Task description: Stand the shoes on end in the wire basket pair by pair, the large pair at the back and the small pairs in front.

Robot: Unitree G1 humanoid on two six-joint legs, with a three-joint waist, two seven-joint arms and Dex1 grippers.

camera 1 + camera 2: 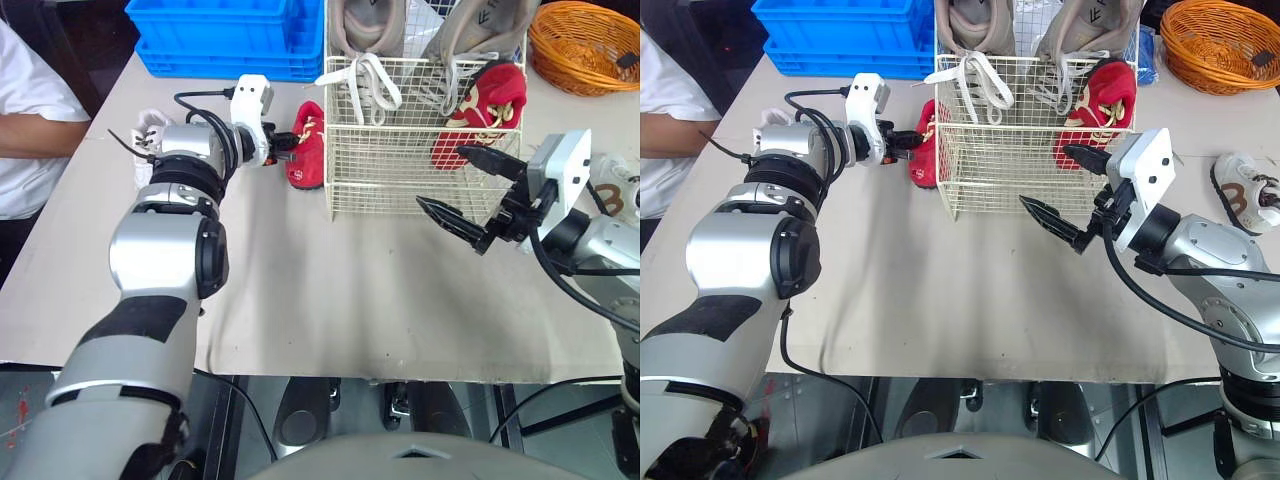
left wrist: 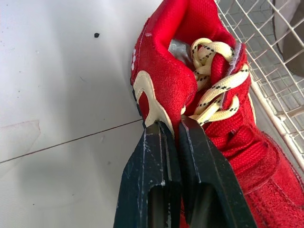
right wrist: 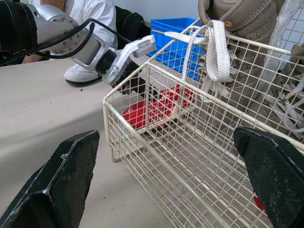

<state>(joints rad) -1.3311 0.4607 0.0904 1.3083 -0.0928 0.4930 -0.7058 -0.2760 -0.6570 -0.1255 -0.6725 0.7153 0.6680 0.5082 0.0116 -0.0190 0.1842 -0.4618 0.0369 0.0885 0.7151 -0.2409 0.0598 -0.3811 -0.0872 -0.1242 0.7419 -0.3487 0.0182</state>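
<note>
A white wire basket [image 1: 400, 170] stands mid-table. The large beige pair [image 1: 368, 25] stands on end along its back. One small red shoe [image 1: 488, 100] stands at its front right corner. A second red shoe [image 1: 308, 148] with cream laces rests on the table against the basket's left outer side. My left gripper [image 2: 176, 130] is shut on that shoe's collar edge beside the laces. My right gripper [image 1: 445, 178] is open in front of the basket's right half, holding nothing and a little off the wire.
A blue crate [image 1: 220, 35] sits at the back left and an orange wicker basket [image 1: 590, 45] at the back right. A small white shoe [image 1: 150, 125] lies left of my left arm; another white shoe [image 1: 1245, 190] lies far right. A person [image 1: 25, 120] sits at the table's left edge.
</note>
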